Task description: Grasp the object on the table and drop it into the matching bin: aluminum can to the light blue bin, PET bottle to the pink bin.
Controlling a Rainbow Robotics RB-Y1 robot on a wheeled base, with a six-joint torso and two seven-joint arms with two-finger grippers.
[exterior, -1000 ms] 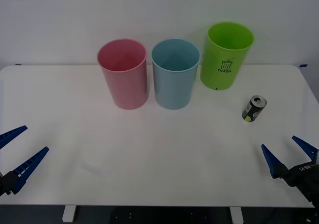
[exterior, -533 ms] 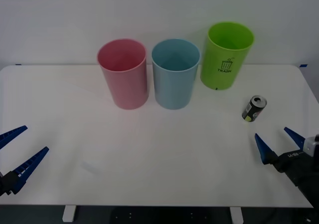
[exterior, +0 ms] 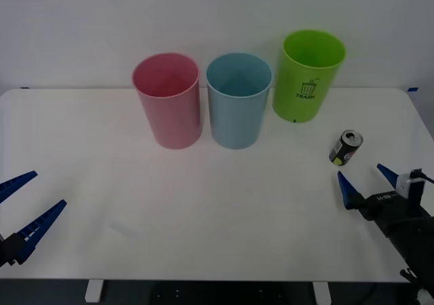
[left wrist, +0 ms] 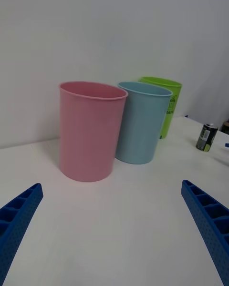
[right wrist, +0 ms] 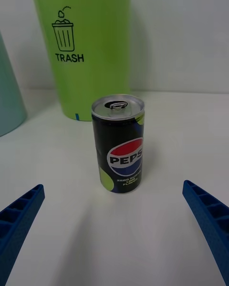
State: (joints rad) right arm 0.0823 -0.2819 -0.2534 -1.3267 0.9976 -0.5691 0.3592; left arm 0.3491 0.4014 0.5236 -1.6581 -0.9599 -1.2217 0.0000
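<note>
Your right tool (exterior: 364,182), fingers spread and empty, sits just short of the upright aluminum can (exterior: 346,148); approach straight ahead. Left tool (exterior: 20,207) waits spread, well apart.

I have the right gripper (exterior: 365,181) low at the right near edge, its blue jaws spread wide, the black wrist angled inward behind them. My left gripper (exterior: 26,203) sits parked at the left near corner, jaws also spread wide, both fingers pointing forward and inward.
</note>
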